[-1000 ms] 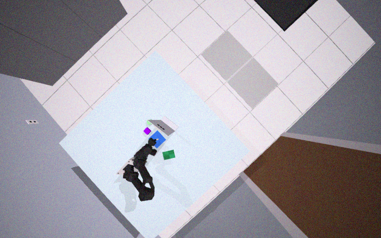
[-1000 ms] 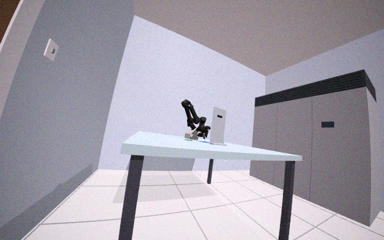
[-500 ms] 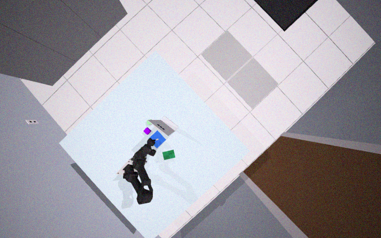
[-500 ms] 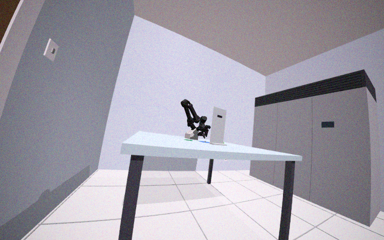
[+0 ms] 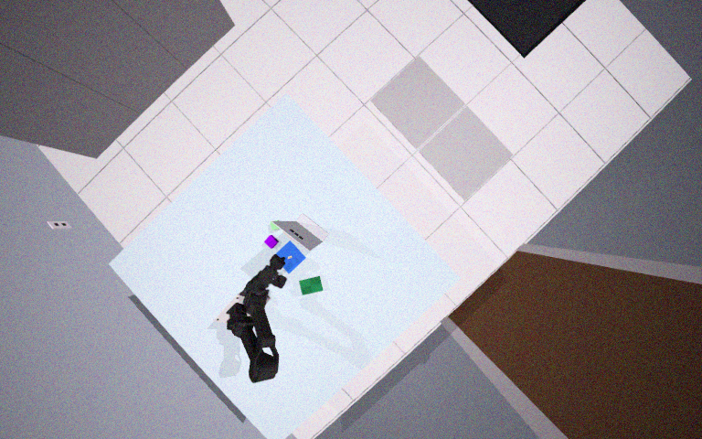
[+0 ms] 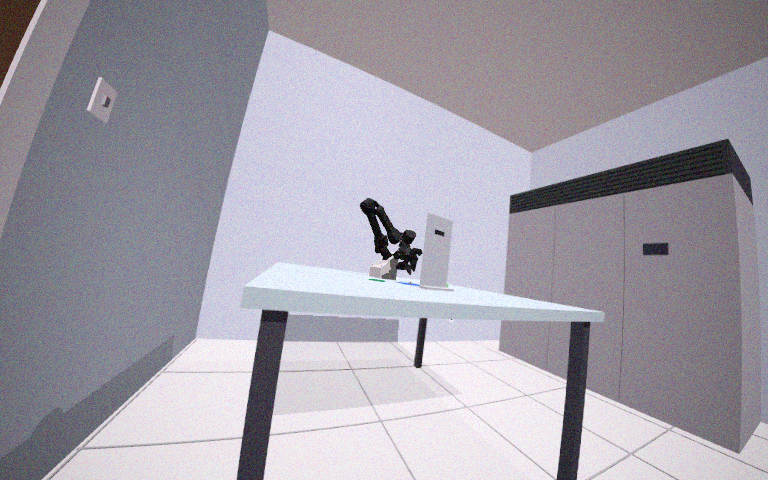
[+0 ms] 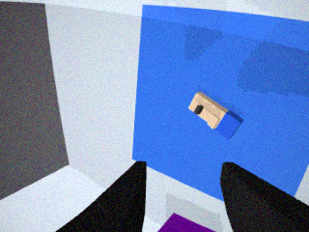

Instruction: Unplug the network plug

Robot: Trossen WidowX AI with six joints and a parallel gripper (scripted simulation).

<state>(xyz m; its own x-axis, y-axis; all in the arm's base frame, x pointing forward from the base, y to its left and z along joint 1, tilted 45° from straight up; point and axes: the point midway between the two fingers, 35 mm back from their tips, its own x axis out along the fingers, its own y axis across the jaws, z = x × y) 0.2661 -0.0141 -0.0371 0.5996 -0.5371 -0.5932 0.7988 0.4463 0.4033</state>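
Note:
The network plug point(image 5: 290, 257) point(image 7: 209, 111), tan with a blue end and a small black part, lies on the blue marked square point(image 5: 291, 248) point(image 7: 164, 63), well inside its edges. My gripper point(image 5: 282, 259) point(image 6: 413, 270) point(image 7: 183, 171) is open and empty; in the wrist view its two black fingers stand apart with nothing between them. It is above the table, clear of the plug. The upright panel point(image 5: 313, 240) point(image 6: 436, 257) stands beside the square; dark socket openings show on its face. How the plug's tab stands is too small to tell.
A purple block point(image 5: 271, 241) point(image 7: 185, 224) is on the table beside the square. A green rectangle point(image 5: 311, 285) point(image 6: 376, 280) lies on the other side. A light green thing point(image 5: 273, 226) point(image 6: 448, 284) is at the panel's foot.

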